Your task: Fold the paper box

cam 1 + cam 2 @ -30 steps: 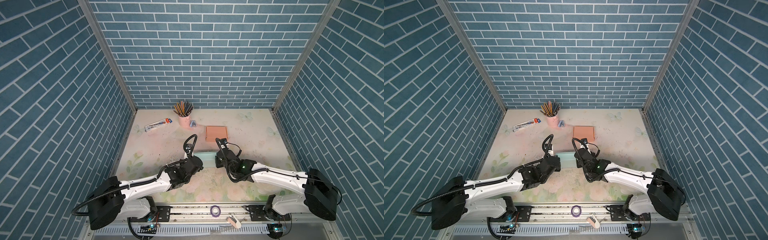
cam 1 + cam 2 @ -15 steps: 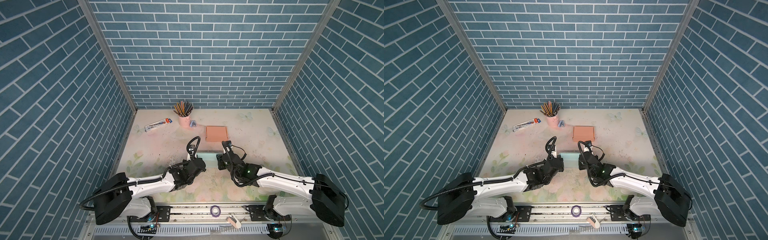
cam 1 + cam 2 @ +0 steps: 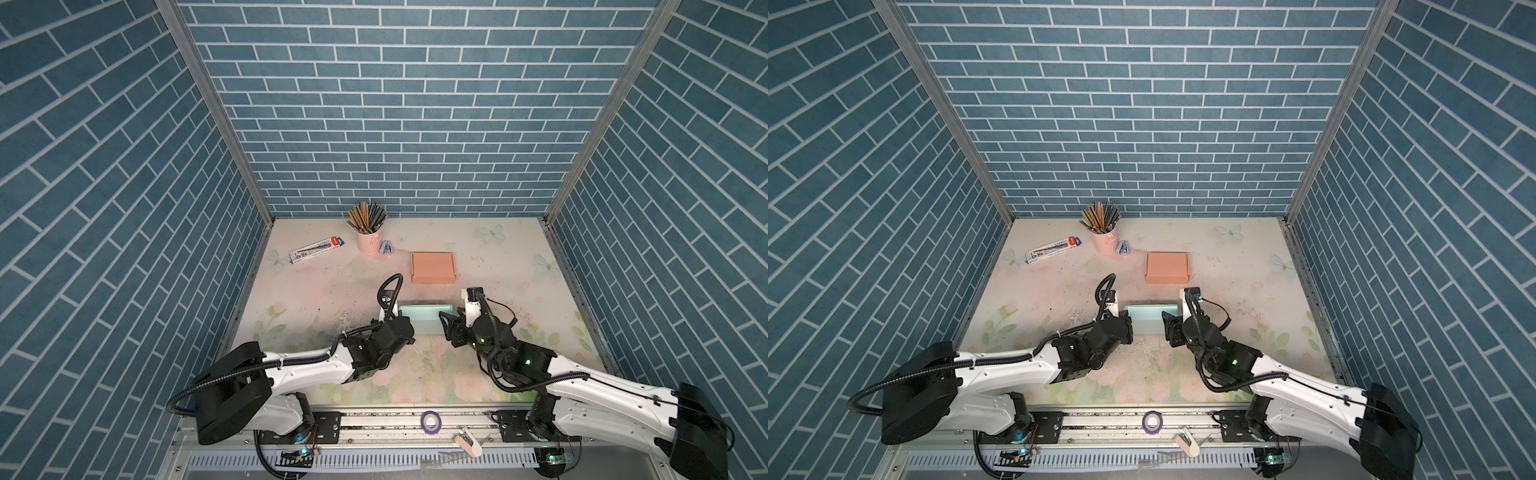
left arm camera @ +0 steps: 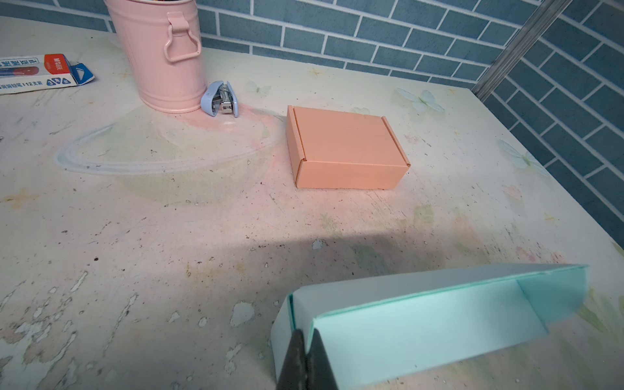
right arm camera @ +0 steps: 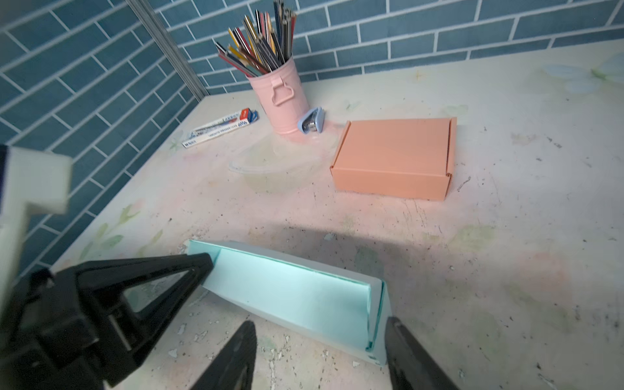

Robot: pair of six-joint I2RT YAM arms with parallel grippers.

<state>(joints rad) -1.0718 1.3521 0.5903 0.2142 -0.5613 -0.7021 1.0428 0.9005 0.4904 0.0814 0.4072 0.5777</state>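
Below mid-frame, two grippers at the ends of the mint box (image 3: 424, 318)

Low over the table (image 3: 498, 257), in both top views, the left arm (image 3: 307, 370) stretches from the lower left toward the centre, with its wrist at the box's left end. The right arm (image 3: 582, 382) mirrors it from the lower right, its wrist bent inward at the box's right end. The box lies just below the centre of each top view, between the two wrists. Its long back wall stands upright and its pale inside faces the arms.

The left gripper (image 4: 305, 334) is pinched tight on the box's left end wall, fingers together with the card between them. The right gripper (image 5: 320, 324) has its fingers spread. One sits just outside the right end wall and the other in front of the open side, neither clearly touching.

Writing shows only on the carton (image 4: 44, 72), at the table's upper left: red and blue print, Chinese characters and a "12". The rest is too small to read.

The closed orange box (image 3: 433, 267) sits above the mint one, well apart. A bucket (image 3: 370, 243) of pencils (image 3: 366, 216) stands further up and to the left, with a stapler (image 3: 386, 248) just beside it.

In the top views the wrist covers the left gripper's fingers and the box's near edge. The left wrist view cuts off the bucket's top and the box's near part. A blurred white block in the right wrist view cannot be made out.
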